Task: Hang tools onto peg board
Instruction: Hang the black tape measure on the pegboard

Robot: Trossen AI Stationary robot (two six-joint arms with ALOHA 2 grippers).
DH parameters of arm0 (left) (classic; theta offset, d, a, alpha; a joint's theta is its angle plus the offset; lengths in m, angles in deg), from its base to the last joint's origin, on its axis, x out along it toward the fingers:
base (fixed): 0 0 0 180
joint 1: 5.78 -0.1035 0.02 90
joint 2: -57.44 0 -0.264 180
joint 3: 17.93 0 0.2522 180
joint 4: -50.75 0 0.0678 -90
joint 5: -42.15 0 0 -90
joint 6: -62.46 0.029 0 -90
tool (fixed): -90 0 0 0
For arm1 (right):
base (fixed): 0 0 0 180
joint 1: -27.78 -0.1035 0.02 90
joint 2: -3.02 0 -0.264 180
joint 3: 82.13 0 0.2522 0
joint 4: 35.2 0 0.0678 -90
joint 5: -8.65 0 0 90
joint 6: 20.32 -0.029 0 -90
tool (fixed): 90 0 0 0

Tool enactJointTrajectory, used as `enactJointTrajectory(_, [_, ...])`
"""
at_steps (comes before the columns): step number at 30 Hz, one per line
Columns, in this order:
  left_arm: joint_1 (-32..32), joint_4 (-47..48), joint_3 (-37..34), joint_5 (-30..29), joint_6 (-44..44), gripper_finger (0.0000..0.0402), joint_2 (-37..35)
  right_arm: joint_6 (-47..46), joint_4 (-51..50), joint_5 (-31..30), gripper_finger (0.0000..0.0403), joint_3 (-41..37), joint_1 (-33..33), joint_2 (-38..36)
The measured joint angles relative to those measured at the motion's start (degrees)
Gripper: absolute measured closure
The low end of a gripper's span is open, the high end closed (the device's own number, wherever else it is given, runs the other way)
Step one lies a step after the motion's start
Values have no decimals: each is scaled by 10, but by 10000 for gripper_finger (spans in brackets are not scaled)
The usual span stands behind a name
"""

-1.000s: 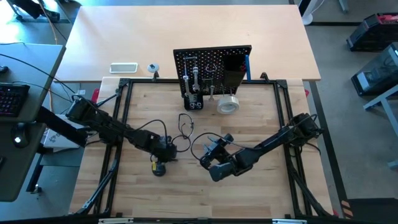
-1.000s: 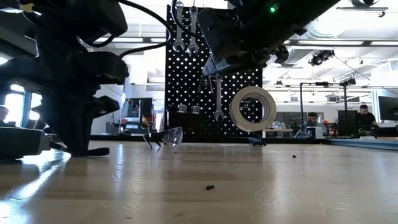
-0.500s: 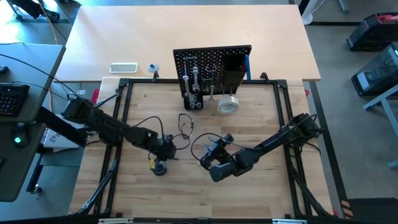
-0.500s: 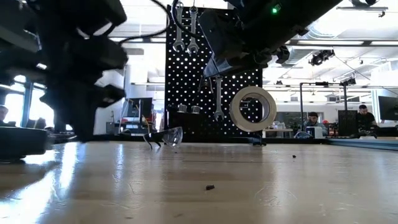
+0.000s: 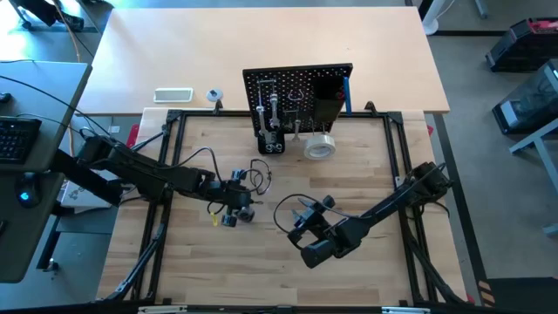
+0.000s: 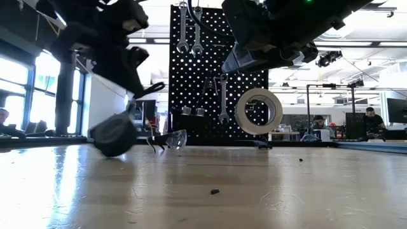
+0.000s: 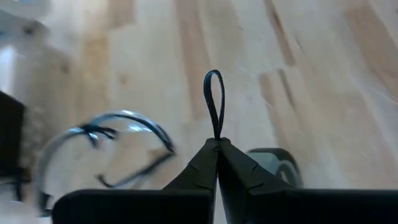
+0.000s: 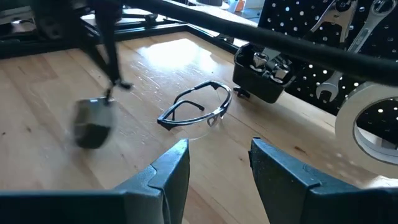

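Note:
The black peg board (image 5: 299, 88) stands upright at the table's far side, with silver wrenches (image 6: 184, 28) hanging on it. A pale tape roll (image 5: 320, 146) hangs on it too. My left gripper (image 5: 234, 199) is at mid-table, shut on the thin black cord loop of a small dark round tool (image 5: 230, 217). The tool dangles blurred in the low view (image 6: 114, 135). My right gripper (image 5: 305, 223) is open to the right of it, over bare wood, holding nothing. My left gripper pinches the tool's black cord between its two shut fingertips (image 7: 217, 142). The free end of the loop (image 7: 214, 102) sticks out past them. The round tool (image 7: 275, 165) hangs below the fingers on the cord, just above the table top.
Clear safety glasses (image 5: 259, 173) lie on the wood between the left gripper and the peg board. A black bin (image 8: 264, 78) with small parts is fixed at the board's foot. A white flat device (image 5: 173, 94) lies on the far table. The black frame (image 5: 166, 157) borders the work area.
My left gripper has risen and moved toward the far edge and slightly right, staying shut on the cord. The round tool has come up off the table and now swings below the fingers. My right gripper has drawn back a little toward the near edge.

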Motion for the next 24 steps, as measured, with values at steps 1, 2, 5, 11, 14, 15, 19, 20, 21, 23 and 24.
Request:
enactJointTrajectory(1, [-2, -4, 2, -8, 5, 401, -2, -2, 0, -1, 240, 0, -2, 0])
enactJointTrajectory(2, [-4, -6, 6, -13, 10, 401, -4, -2, 0, -1, 240, 0, -3, 0])
enactJointTrajectory(5, [-10, -10, 19, -32, 28, 401, -9, -8, 0, -1, 240, 0, -7, 0])
enactJointTrajectory(11, [-22, -9, 56, -84, 79, 401, -8, -16, 0, -1, 240, 0, -14, 0])
enactJointTrajectory(14, [-29, -10, 80, -110, 110, 401, -8, -17, 0, -1, 240, 0, -19, 0])
enactJointTrajectory(15, [-32, -11, 88, -120, 122, 401, -8, -17, 0, -1, 240, 0, -21, 0])
enactJointTrajectory(19, [-43, -11, 121, -150, 165, 401, -8, -16, 0, -1, 240, 0, -27, 0])
enactJointTrajectory(20, [-45, -12, 129, -157, 174, 401, -8, -16, -2, -1, 240, 0, -29, 0])
enactJointTrajectory(21, [-47, -11, 136, -162, 184, 401, -8, -17, -4, -1, 240, 0, -30, 0])
enactJointTrajectory(23, [-51, -11, 151, -174, 199, 401, -8, -17, -12, -1, 240, 0, -31, 0])
enactJointTrajectory(24, [-53, -11, 158, -181, 207, 401, -8, -17, -14, -1, 240, 0, -32, 0])
